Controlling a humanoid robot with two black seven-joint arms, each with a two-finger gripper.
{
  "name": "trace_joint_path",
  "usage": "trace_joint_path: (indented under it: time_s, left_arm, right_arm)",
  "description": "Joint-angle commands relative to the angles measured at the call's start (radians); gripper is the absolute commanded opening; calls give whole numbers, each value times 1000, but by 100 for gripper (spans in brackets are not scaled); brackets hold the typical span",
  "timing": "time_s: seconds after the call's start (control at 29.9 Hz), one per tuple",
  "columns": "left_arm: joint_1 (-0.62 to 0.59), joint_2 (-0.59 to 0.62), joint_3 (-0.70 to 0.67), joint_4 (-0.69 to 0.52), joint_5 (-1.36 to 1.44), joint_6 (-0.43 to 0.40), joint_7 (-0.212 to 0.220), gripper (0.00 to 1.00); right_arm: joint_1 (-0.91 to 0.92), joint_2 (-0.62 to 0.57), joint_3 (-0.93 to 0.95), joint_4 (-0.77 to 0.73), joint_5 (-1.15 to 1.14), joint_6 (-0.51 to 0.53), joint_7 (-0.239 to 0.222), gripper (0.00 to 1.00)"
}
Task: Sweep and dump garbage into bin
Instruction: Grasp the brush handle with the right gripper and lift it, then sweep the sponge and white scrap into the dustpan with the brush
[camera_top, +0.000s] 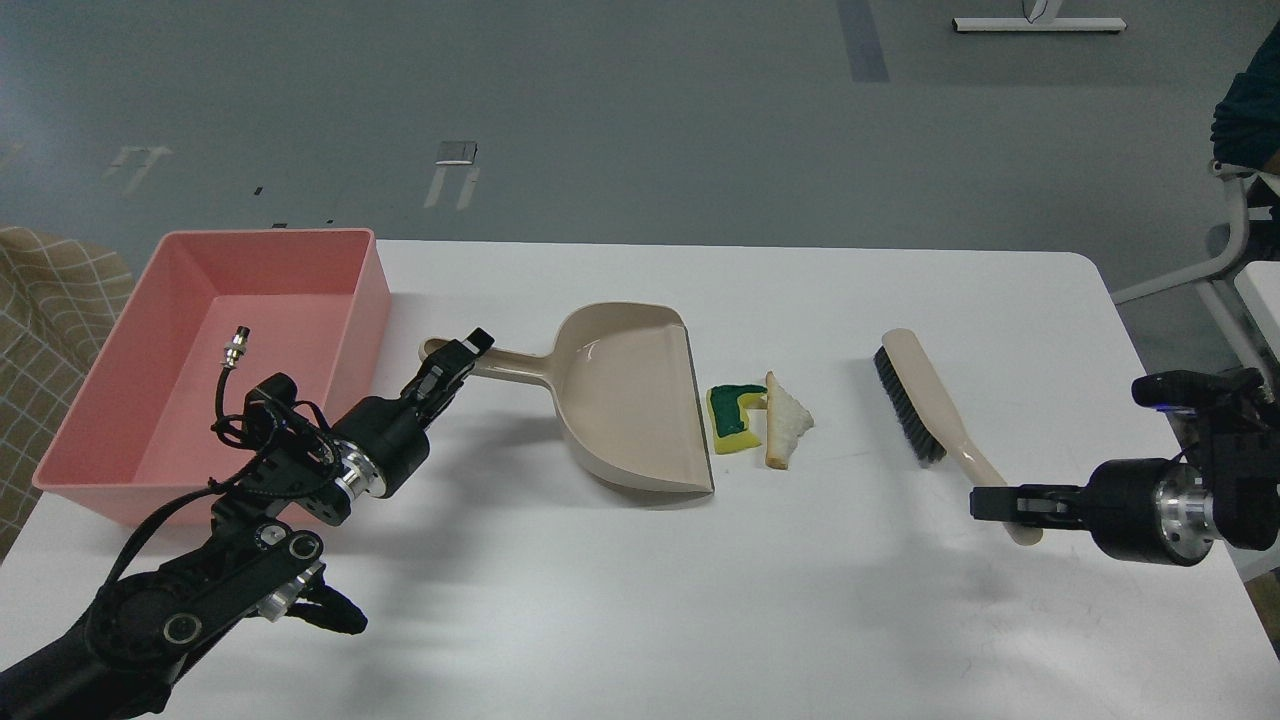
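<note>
The yellow sponge piece with a green top (735, 417) and the white bread wedge (785, 419) lie side by side mid-table, just right of the mouth of the beige dustpan (630, 398). My left gripper (455, 358) is shut on the dustpan's handle. My right gripper (1005, 503) is shut on the handle end of a beige brush with black bristles (925, 400), which stands to the right of the bread and apart from it. The pink bin (215, 365) sits at the table's left, with nothing in it.
The white table (640, 600) has its right edge close to my right arm. A chair (1235, 230) stands past the right edge. A checked cloth (40, 300) shows left of the bin.
</note>
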Motion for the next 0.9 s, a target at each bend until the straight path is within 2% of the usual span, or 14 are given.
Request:
trace_joint_path:
  time_s: [0.0, 0.64, 0.87]
  left_arm:
    - [-8, 7, 31, 1, 1, -1, -19, 0]
    - [-9, 8, 48, -26, 2, -16, -24, 0]
    - [-14, 8, 48, -26, 1, -16, -24, 0]
  right_arm:
    - [6, 41, 3, 0, 3, 0, -14, 0]
    - [23, 328, 4, -8, 6, 13, -33, 0]
    - [35, 314, 79, 7, 14, 13, -33, 0]
